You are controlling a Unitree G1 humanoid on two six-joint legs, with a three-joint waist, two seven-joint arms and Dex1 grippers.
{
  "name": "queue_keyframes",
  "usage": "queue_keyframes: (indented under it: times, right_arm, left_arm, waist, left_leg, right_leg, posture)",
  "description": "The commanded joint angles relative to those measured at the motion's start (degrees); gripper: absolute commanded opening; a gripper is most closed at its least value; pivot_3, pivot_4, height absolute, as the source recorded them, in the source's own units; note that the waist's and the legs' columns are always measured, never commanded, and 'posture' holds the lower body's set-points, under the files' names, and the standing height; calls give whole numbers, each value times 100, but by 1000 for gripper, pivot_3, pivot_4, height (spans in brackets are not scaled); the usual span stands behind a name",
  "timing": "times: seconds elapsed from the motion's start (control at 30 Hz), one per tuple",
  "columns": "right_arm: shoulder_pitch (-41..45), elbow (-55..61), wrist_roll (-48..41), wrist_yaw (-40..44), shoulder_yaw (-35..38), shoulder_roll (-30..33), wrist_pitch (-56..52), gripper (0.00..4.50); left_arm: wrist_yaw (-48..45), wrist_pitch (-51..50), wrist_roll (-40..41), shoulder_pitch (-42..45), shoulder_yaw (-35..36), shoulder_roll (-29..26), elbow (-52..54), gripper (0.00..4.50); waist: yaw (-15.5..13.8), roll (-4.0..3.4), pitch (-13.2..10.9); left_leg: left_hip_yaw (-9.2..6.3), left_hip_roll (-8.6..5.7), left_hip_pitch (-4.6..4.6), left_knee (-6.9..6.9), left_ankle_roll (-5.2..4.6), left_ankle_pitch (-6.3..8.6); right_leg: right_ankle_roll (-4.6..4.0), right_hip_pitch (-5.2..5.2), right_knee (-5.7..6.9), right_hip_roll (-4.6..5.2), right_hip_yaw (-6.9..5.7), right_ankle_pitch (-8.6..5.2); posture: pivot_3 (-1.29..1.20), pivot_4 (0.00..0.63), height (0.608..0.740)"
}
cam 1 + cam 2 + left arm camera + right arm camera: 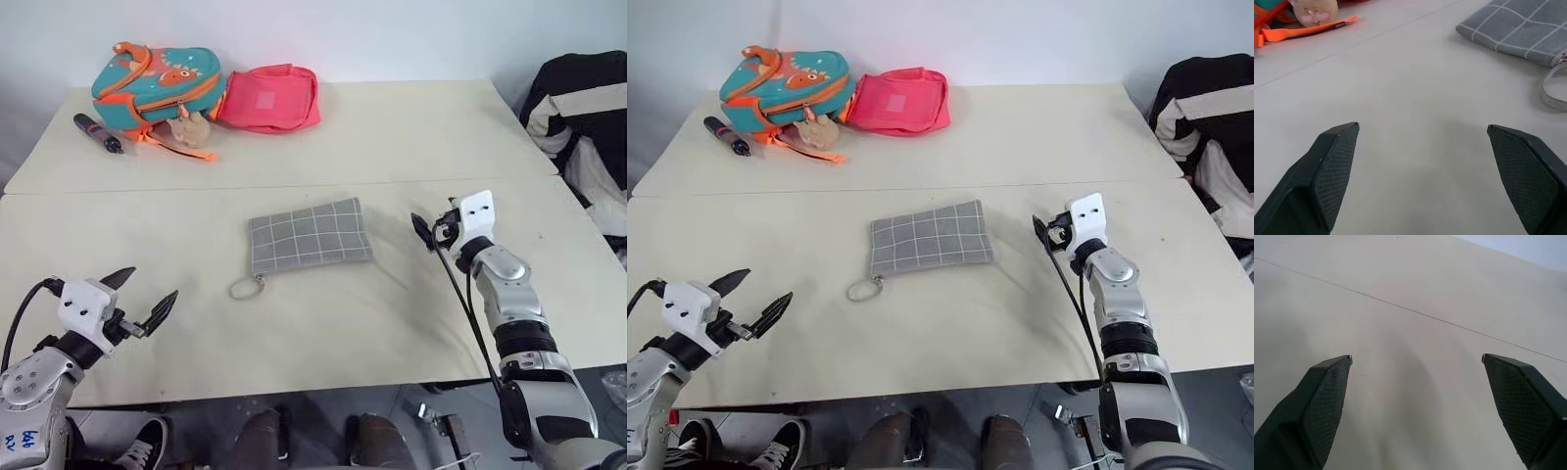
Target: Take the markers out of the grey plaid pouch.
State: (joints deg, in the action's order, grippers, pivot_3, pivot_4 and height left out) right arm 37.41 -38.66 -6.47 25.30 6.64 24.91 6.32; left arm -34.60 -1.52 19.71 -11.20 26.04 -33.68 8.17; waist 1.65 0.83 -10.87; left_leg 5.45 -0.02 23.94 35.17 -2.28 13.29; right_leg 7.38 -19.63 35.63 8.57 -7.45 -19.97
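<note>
The grey plaid pouch (310,236) is lying flat at the table (392,147) centre, hiding its contents; left gripper (147,302) between eight and nine o'clock and right gripper (423,229) at three are both gaping empty

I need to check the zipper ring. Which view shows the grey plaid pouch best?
The left eye view: the whole grey plaid pouch lies flat on the table, its ring at the near-left corner. The right eye view matches. The left wrist view catches one corner.

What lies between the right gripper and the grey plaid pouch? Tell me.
Only bare table separates the right gripper from the grey plaid pouch, as the left eye view shows.
</note>
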Motion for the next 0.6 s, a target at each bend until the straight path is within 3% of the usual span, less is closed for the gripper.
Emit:
queue_keyframes:
  times: [0.03, 0.37, 0.47, 0.6]
  right_arm:
    - [139, 98, -29, 93, 32, 3, 135, 4465]
    - [108, 233, -31, 189, 45, 36, 76, 4465]
    - [68, 730, -357, 613, 5, -87, -138, 3862]
    - [-2, 1662, -444, 1060, -402, -296, -512, 2515]
  left_arm:
    - [51, 315, -81, -10, 103, 33, 142, 4467]
    - [99, 382, -236, 229, -20, 2, -71, 4467]
    - [163, 423, -332, 391, -89, -30, -72, 4500]
    - [248, 774, -799, 695, -308, -142, -388, 4500]
  waist:
    - [0, 0, 0]
    - [3, 0, 0]
    - [2, 0, 0]
    - [3, -1, 0]
  left_leg:
    - [0, 0, 0, 0, 0, 0]
    - [0, 0, 0, 0, 0, 0]
    - [0, 1, 0, 0, 0, 0]
    - [0, 2, 0, 0, 0, 0]
  right_leg:
    - [0, 0, 0, 0, 1, 0]
    - [0, 0, 0, 0, 1, 0]
    - [0, -1, 0, 0, 0, 0]
    - [0, -3, 4, 0, 0, 0]
  posture:
    - [0, 150, 740]
    - [0, 150, 740]
    - [0, 150, 740]
    - [0, 150, 740]
